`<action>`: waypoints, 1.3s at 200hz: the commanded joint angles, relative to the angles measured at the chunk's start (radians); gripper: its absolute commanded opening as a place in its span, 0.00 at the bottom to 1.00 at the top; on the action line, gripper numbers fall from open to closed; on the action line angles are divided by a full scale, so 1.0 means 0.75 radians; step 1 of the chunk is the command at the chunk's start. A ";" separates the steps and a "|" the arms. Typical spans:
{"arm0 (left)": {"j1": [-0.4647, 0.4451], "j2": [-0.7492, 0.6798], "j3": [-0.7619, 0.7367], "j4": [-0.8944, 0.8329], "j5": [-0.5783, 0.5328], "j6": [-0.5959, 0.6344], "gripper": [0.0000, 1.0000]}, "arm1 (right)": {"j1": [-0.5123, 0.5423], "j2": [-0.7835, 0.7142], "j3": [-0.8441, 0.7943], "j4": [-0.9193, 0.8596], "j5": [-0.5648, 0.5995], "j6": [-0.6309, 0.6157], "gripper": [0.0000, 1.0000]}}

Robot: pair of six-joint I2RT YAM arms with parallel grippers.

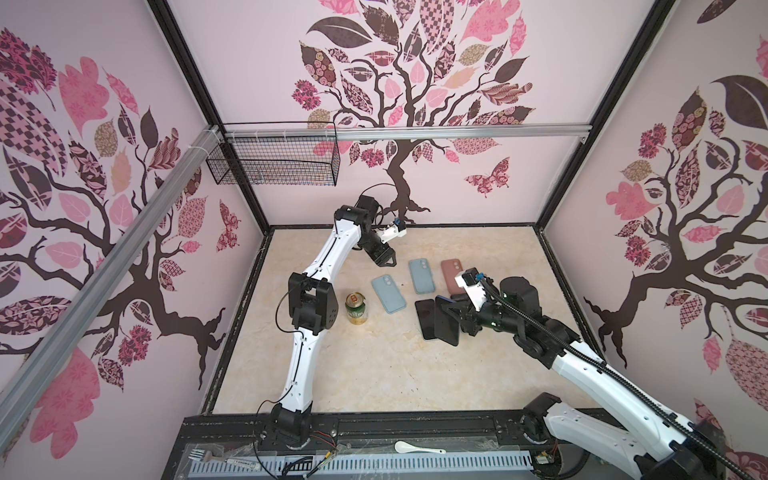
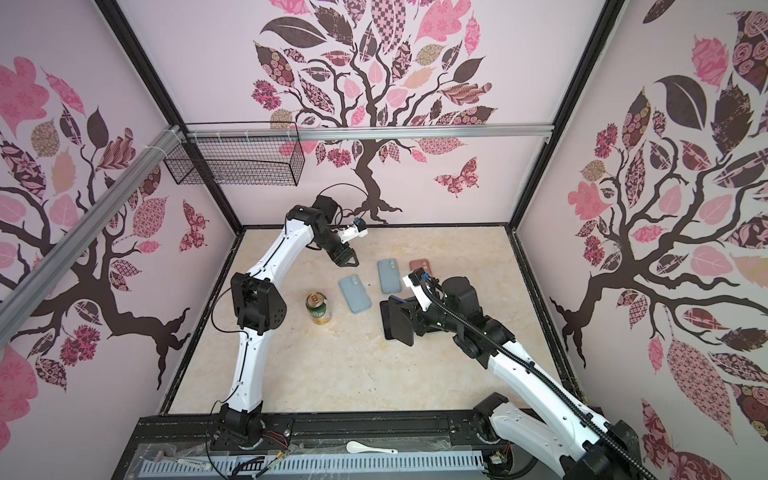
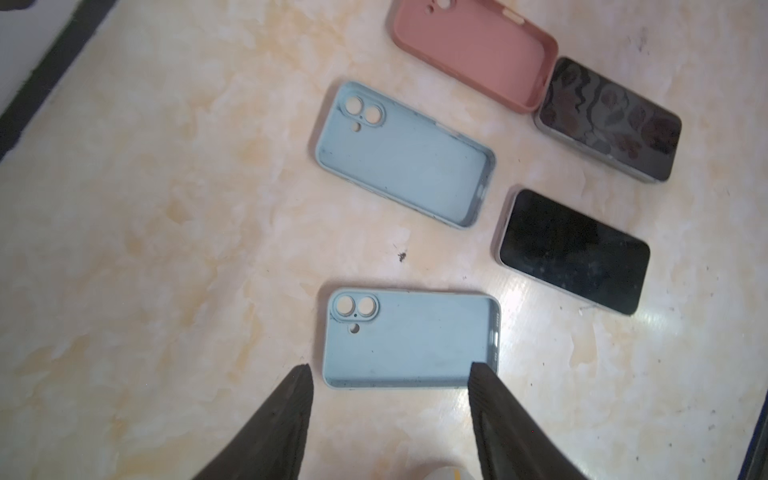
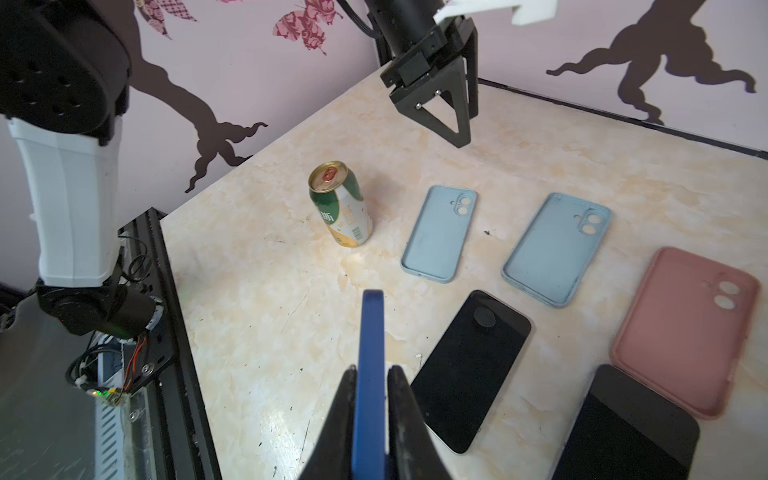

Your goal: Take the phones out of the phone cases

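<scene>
The right gripper (image 4: 372,370) clenched the freed blue phone (image 4: 371,332) upright over the table's (image 1: 332,374) three o'clock side — an empty light-blue case (image 3: 409,336) lay at its ten o'clock, under the released left gripper (image 3: 390,367) — only set-down apparently remaining.

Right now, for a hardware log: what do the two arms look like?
Both arms are white shells with black joints. The left arm carries a thin black cable; the right arm a ribbed black hose. Fingers are black and tapered.
</scene>
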 commanded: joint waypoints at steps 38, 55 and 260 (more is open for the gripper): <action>0.005 -0.633 -0.645 0.596 0.310 -0.347 0.69 | -0.011 0.023 0.026 0.094 0.041 0.086 0.00; -0.004 -0.870 -0.969 0.804 0.387 -0.461 0.68 | -0.028 0.044 0.033 0.144 -0.005 0.117 0.00; -0.243 -1.854 -2.103 1.395 0.822 -1.030 0.63 | -0.049 0.186 -0.133 1.614 -0.684 1.019 0.00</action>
